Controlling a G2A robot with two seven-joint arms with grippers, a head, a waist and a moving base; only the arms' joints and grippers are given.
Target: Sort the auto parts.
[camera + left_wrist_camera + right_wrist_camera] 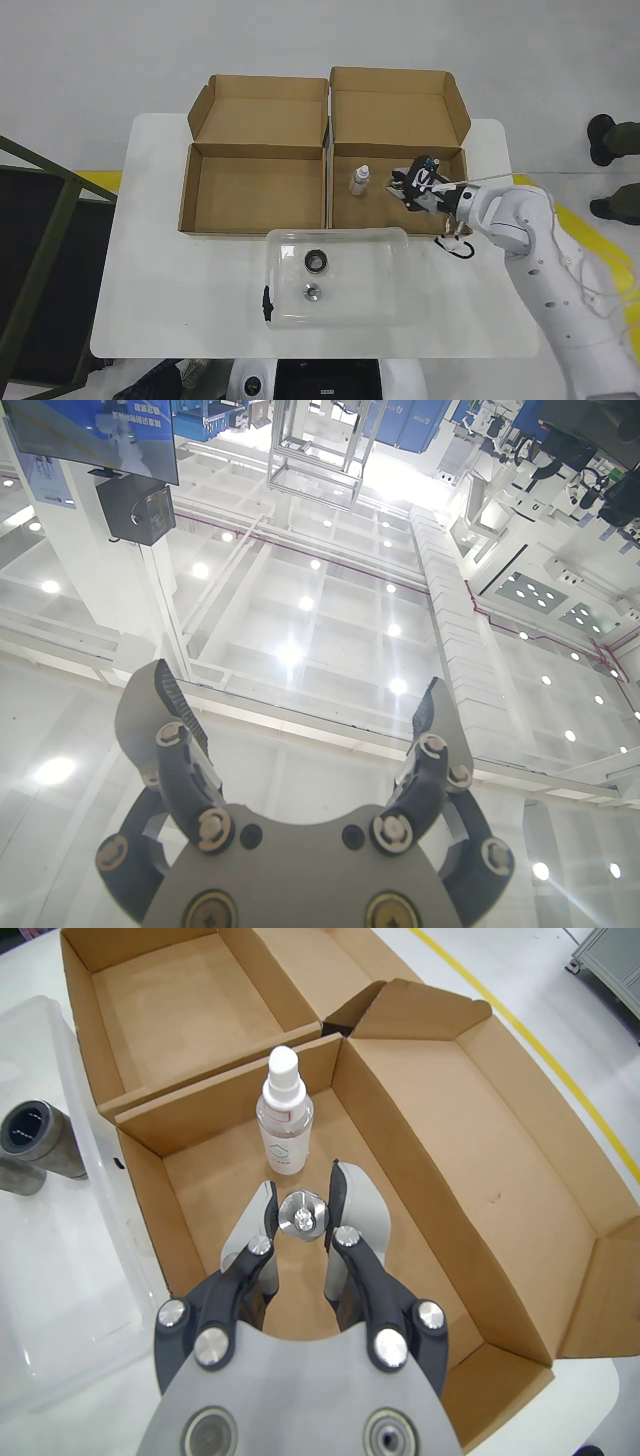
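Note:
My right gripper (301, 1210) is shut on a small round silver metal part (302, 1220) and hangs over the right cardboard box (500, 1188), just short of a clear spray bottle (284, 1115) with a white cap that stands in that box. In the top view the right gripper (412, 186) is above the right box (395, 110), and the bottle (358, 180) is beside it. A clear plastic tray (385, 240) at the table's front holds a dark cylindrical sleeve (316, 262) and a small silver part (313, 293). My left gripper (300, 705) is open and points up at the ceiling.
The left cardboard box (255, 190) stands open with nothing inside. A small black piece (267, 303) lies at the tray's left edge. A black cable loop (458, 247) lies on the white table (150, 260) near the right arm. The dark sleeve (35, 1135) appears in the right wrist view.

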